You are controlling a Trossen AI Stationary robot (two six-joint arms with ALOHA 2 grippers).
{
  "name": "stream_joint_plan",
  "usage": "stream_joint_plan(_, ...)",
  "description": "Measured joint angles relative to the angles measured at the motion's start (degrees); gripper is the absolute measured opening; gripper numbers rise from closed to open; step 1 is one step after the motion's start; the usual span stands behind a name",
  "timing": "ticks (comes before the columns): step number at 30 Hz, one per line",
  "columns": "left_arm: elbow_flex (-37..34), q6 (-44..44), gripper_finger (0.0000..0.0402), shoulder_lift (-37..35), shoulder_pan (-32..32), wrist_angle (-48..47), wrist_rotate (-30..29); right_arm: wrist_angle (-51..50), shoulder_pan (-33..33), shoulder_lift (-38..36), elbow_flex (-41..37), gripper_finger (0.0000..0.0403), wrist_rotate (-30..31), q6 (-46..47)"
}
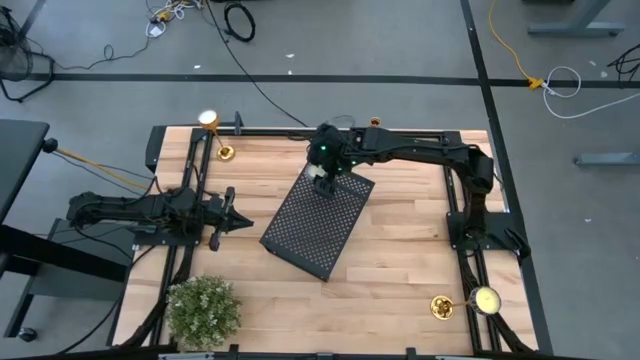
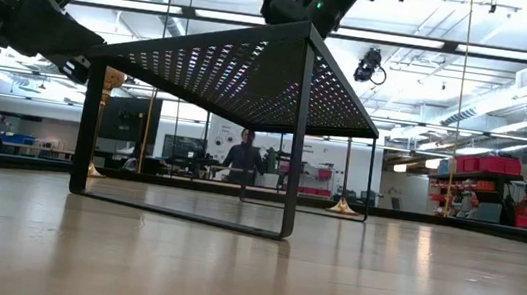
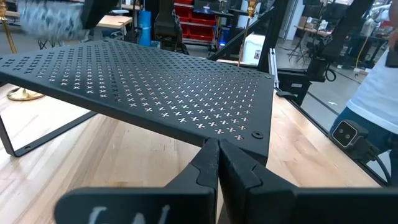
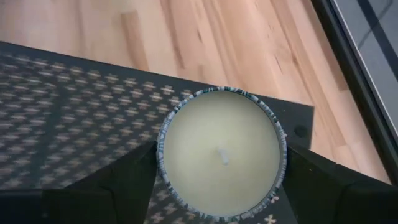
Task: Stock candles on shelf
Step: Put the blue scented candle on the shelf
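Note:
My right gripper [image 1: 322, 176] is shut on a round tin candle [image 4: 221, 152] with cream wax, a short wick and a blue-and-white patterned rim. It hovers over the far corner of the shelf [image 1: 318, 220], a black perforated metal platform standing on its thin legs in the middle of the table. The left wrist view shows the candle as a blur [image 3: 50, 18] close above the shelf top [image 3: 155, 87]. My left gripper [image 1: 240, 222] is shut, level, at the table's left, pointing at the shelf. My right gripper pinches the candle's round side wall [image 4: 163, 163] between its two fingers [image 4: 124, 183], one on each side. The fingers slant down from the far right. The candle stays upright, wax up, over the shelf's corner; whether its bottom touches the mesh I cannot tell.
Slim gold candlesticks with pale round tops stand at the far left [image 1: 225, 152] and the near right [image 1: 440, 307], and one with a small bare gold top at the far edge. A bushy green plant [image 1: 203, 310] fills the near left corner. Bare wood lies right of the shelf [image 1: 410, 240].

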Motion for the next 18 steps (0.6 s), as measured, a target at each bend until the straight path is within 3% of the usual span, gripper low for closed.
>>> stream_joint_plan(4,0.0,0.0,0.0014,0.0,0.0,0.0,0.0,-0.2,-0.4,1.1,0.0,0.0300,2.7,-1.3)
stream_joint_plan(18,0.0,0.0,0.0014,0.0,0.0,0.0,0.0,-0.9,-0.8,1.7,0.0,0.0300,2.6,-1.3)
